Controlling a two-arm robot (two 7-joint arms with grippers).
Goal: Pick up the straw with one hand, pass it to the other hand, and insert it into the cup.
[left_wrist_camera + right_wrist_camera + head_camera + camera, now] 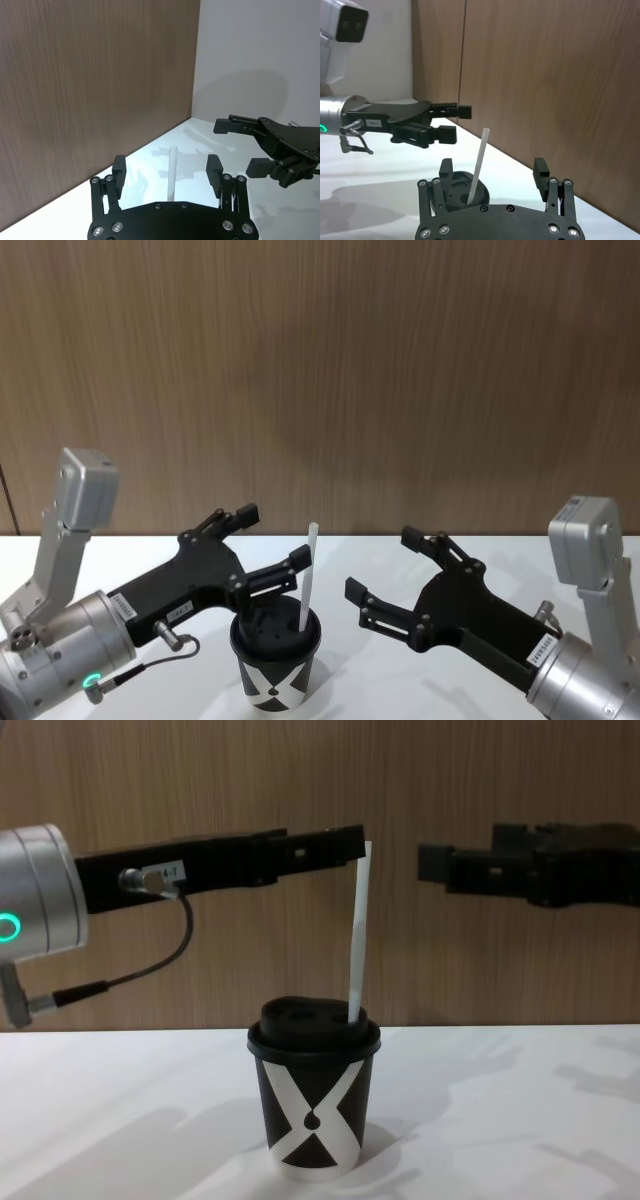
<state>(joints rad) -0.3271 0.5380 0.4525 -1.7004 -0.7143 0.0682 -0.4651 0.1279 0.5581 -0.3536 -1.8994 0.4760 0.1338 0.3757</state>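
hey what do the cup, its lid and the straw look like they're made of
The cup: probably paper, matte black with a printed white X and a drop mark.
Its lid: looks like moulded plastic, black and domed, with a slight sheen.
The straw: thin, straight and plain white, likely plastic, though paper can't be ruled out. It stands in the lid, leaning slightly.

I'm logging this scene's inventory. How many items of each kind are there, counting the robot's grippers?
Cup: 1
Straw: 1, standing in the cup's lid
Grippers: 2, left gripper and right gripper, both with jaws open
Total: 4
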